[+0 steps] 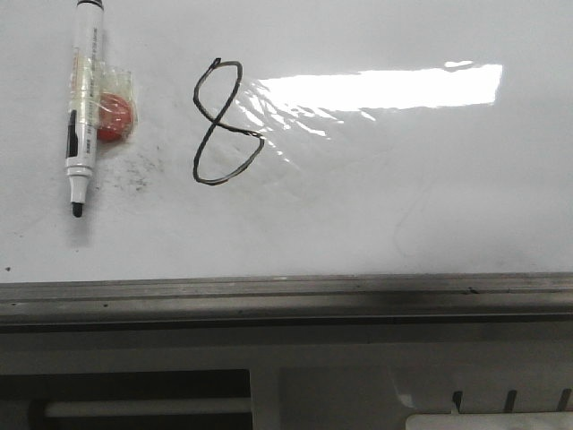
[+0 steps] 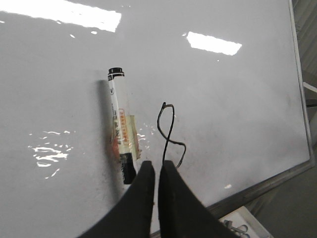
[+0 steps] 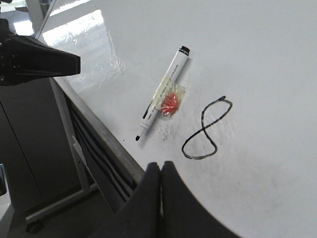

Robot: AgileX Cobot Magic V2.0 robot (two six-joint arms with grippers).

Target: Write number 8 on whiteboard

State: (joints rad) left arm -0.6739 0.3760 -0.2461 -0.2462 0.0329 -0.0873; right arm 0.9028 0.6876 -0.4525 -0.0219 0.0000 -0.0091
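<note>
Number 8 (image 1: 224, 123), thin black hand-drawn figure w/ a narrow top loop and wider bottom loop, sits on the big glossy white whiteboard (image 1: 403, 206), left of center in the front view and right next to a bright glare patch. Lines look a bit wobbly but both loops are closed.

White marker pen with black tip and black end cap (image 1: 82, 107) lies flat on the board just left of the 8, uncapped tip pointing toward the grey metal edge rail (image 1: 286, 291). It's got clear tape wrapped around it w/ a small red-orange blob (image 1: 114, 117) stuck on the side facing the 8. Some faint grey smudge specks (image 1: 139, 175) btw the pen and the 8.

Left black gripper (image 2: 156, 168): fingers pressed together w/ barely a slit, holding nothing, hanging above the board near the pen's tip end and the bottom of the 8. Right black gripper (image 3: 160, 171): same deal, fingers closed tight, empty, hovering off the board near the rail, not touching pen or 8.
</note>
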